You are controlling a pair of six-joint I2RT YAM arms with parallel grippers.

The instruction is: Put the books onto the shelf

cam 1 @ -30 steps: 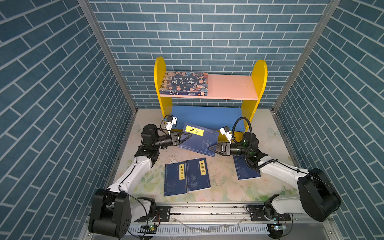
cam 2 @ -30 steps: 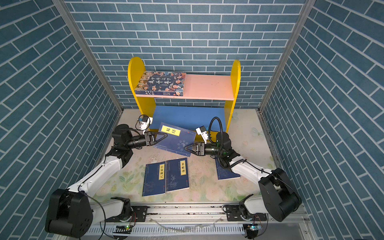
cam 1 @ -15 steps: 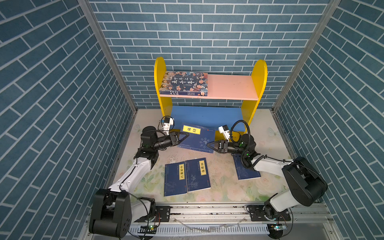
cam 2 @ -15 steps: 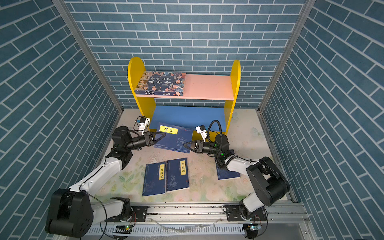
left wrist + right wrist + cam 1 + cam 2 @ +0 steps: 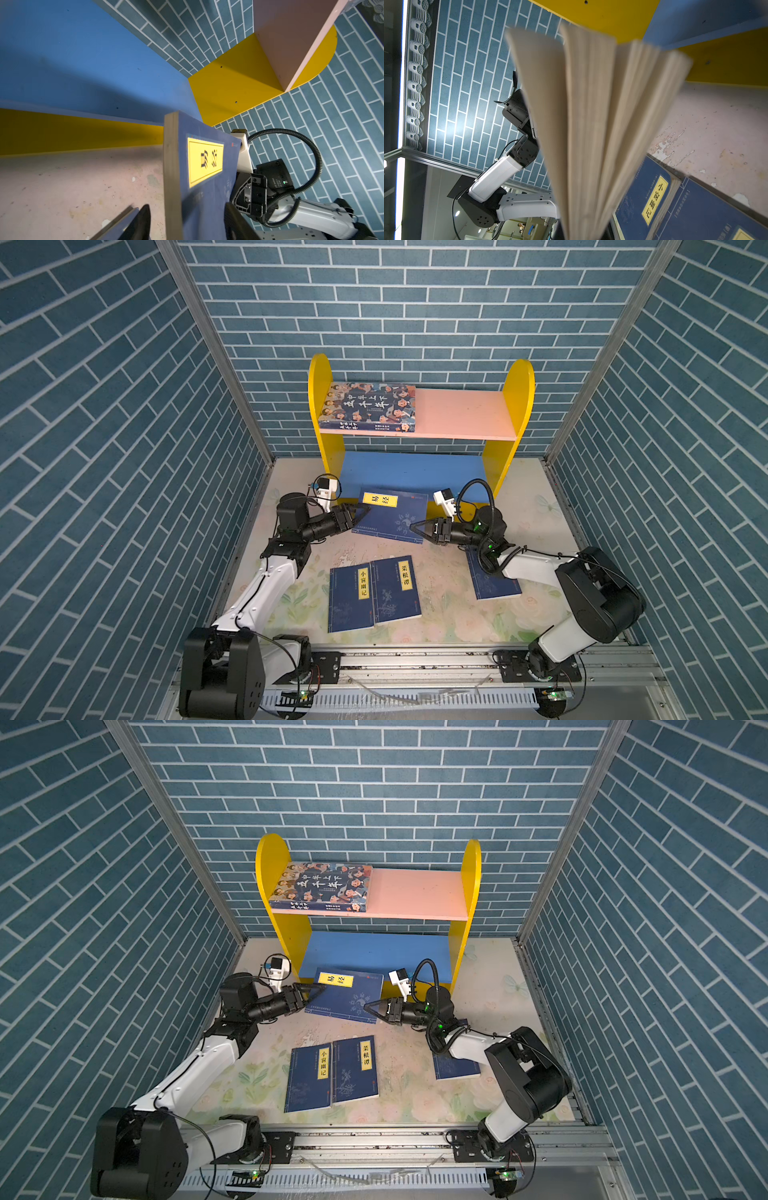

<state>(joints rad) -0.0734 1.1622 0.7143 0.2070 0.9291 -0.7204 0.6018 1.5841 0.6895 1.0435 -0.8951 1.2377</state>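
Mia: How do the jaws stand on the left gripper [image 5: 361,512]?

Ben: They are open. One finger [image 5: 142,218] is on each side of the thin navy book with a yellow label [image 5: 390,518], with a gap. So they do not hold it.

Mia: And the right gripper [image 5: 415,527]?

Ben: Its jaws are pinched tight on the other end of that same book. In its wrist view the tan pages [image 5: 591,124] fan out from the pinch.

Mia: Where is that book?

Ben: It is tilted, between the two grippers. Its far edge is just by the front of the small wooden shelf with yellow round sides [image 5: 519,406], near the blue lower board [image 5: 411,472]. I cannot tell if it touches.

Mia: And the other books?

Ben: The big thick book with cartoon faces [image 5: 368,406] lies flat on the left end of the pink upper board [image 5: 461,410]. A second navy book [image 5: 351,599] and a third navy book [image 5: 397,589] lie side by side, touching, on the flowery floor mat [image 5: 449,614]. A fourth navy book [image 5: 494,585] lies partly under the right arm [image 5: 536,568].
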